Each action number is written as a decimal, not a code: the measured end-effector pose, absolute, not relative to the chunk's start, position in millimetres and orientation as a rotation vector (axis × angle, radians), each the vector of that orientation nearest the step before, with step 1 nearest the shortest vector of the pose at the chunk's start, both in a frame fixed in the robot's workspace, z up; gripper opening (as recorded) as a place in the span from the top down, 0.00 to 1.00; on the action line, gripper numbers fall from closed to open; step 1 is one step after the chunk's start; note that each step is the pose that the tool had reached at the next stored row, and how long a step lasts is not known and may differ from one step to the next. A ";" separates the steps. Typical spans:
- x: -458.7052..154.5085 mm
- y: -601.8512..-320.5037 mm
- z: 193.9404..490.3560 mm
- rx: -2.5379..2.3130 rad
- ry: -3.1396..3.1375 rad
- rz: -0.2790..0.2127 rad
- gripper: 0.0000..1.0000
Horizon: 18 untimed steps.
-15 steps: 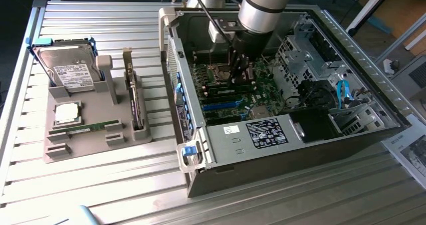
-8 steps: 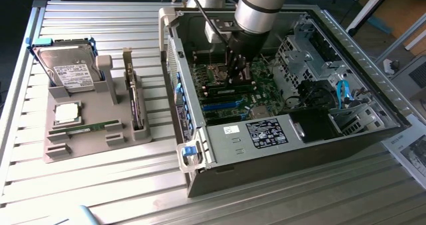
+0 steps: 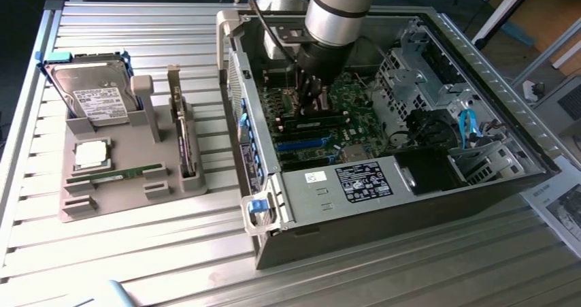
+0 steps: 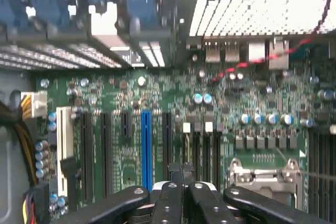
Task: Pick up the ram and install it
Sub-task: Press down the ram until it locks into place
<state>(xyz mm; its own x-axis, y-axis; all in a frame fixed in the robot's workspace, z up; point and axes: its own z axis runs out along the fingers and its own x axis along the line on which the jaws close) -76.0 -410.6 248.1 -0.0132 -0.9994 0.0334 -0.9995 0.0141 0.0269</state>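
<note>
Exterior view: gripper [image 3: 311, 97] was down inside the open PC case [image 3: 508, 178] over the motherboard [image 3: 350, 116]; a ram [image 3: 116, 176] lay in the grey tray [image 3: 109, 205] on the bench [image 3: 136, 266]. Wrist view: fingers [image 4: 176, 195] closed, holding nothing.

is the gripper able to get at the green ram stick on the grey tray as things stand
Probably not right away. The gripper is shut and sunk inside the open computer case, over the motherboard. The ram lies uncovered on the grey tray outside the case, so the arm would have to lift out over the case wall.
</note>
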 end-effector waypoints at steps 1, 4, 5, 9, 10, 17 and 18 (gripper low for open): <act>-78.8 -410.6 248.1 2.176 -2.206 0.007 0.89; -84.3 -410.5 248.1 2.176 -2.206 0.006 0.89; -84.2 -410.5 248.1 2.176 -2.206 0.007 0.89; -88.3 -409.7 247.9 2.176 -2.206 0.007 0.89; -89.3 -409.5 247.8 2.176 -2.206 0.007 0.89; -89.9 -408.3 247.4 2.176 -2.206 0.007 0.89; -90.1 -408.1 247.3 2.176 -2.206 0.006 0.89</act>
<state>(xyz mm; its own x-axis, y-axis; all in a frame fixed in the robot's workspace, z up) -90.1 -408.1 247.3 -0.0133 -0.9994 0.0333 -0.9995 0.0142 0.0269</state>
